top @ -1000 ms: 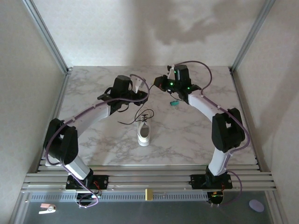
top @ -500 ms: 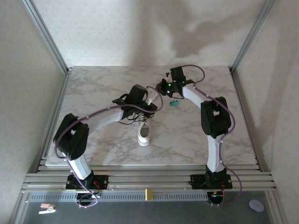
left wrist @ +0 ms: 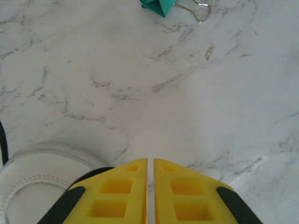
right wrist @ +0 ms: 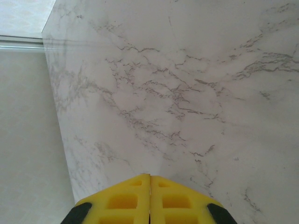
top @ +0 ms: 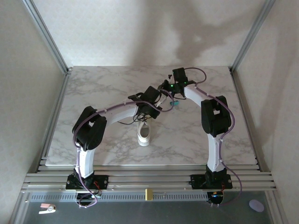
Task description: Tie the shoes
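Note:
The white sneaker (top: 144, 134) lies mid-table, its black laces (top: 125, 122) trailing off to its left. My left gripper (top: 161, 99) hangs just past the shoe's far end, near the green clip. In the left wrist view, its yellow fingers (left wrist: 150, 161) stand together with a hairline slit and nothing visible between them. The shoe's white rim (left wrist: 32, 179) shows at the lower left, with a strip of black lace (left wrist: 2, 140) at the frame edge. My right gripper (top: 165, 87) sits a little beyond the left one, shut and empty (right wrist: 150, 176) over bare marble.
A small green binder clip (top: 175, 103) (left wrist: 159, 5) lies on the marble table (top: 93, 93) just right of the left gripper. The table's far-left edge (right wrist: 51, 74) meets the wall. Metal frame posts stand at the back corners.
My left arm has swung right, over the shoe, toward the right gripper, and its jaws have closed. The right arm has folded inward toward the centre.

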